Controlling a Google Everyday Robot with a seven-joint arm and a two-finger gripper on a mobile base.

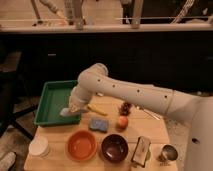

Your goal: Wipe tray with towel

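A green tray (pixel 54 102) sits at the back left of the wooden table. My gripper (pixel 71 109) is at the end of the white arm (pixel 130 92), over the tray's front right corner. It is shut on a small pale towel (pixel 66 112) that hangs at the tray's rim. The tray's inside shows bare green.
On the table are a blue sponge (pixel 98 124), an orange (pixel 122 122), a yellow item (pixel 97 109), dark grapes (pixel 125 107), an orange bowl (pixel 81 145), a dark bowl (pixel 114 147), a white cup (pixel 39 146), a packet (pixel 141 150) and a metal can (pixel 167 153).
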